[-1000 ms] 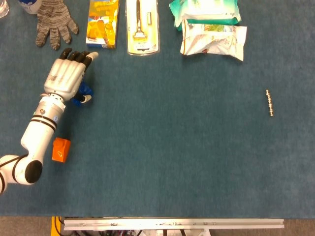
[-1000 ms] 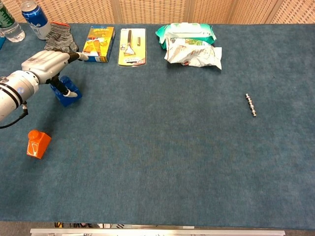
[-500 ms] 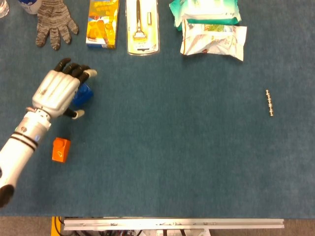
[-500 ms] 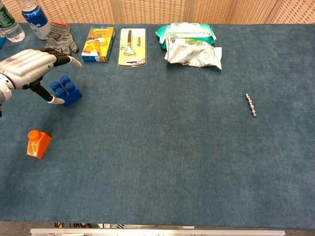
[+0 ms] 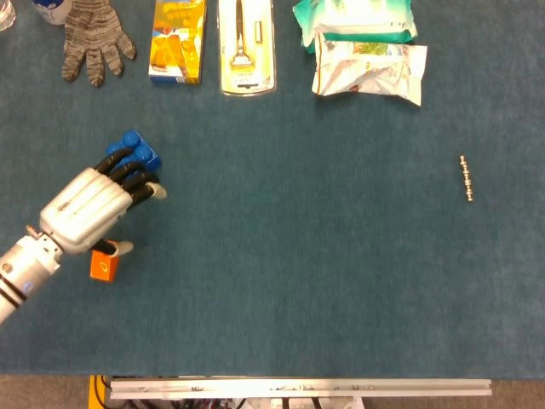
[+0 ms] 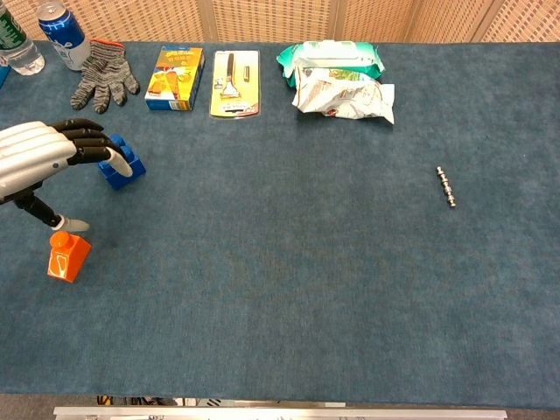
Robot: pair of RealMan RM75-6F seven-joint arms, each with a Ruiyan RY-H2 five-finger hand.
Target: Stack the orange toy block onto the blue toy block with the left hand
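left hand: the left hand (image 5: pixel 89 209) (image 6: pixel 31 162) hangs over the near-left part of the blue table (image 5: pixel 298 256) (image 6: pixel 289 271), fingers spread and holding nothing, so it's basically released.
orange block: the orange toy block (image 5: pixel 103 264) (image 6: pixel 67 255) sits right under the thumb side of that hand, just below the thumb tip; can't tell if the thumb actually touches it.
blue block: the blue toy block (image 5: pixel 136 152) (image 6: pixel 119 163) sits just past the fingertips (image 5: pixel 152 189), and in the chest view the dark fingertips overlap its left edge.
far stuff: way beyond the fingertips lie a grey knit glove (image 5: pixel 92 38) (image 6: pixel 106 68), a yellow box (image 5: pixel 178 40) (image 6: pixel 175 78) and a carded razor (image 5: pixel 246 44) (image 6: pixel 234 83), all in a row.
other side: wipe packs (image 5: pixel 362 47) (image 6: pixel 341 79) lie far off to the hand's right, plus a small metal chain piece (image 5: pixel 466 177) (image 6: pixel 447 186) even further out.
right hand: doesn't show in either view.
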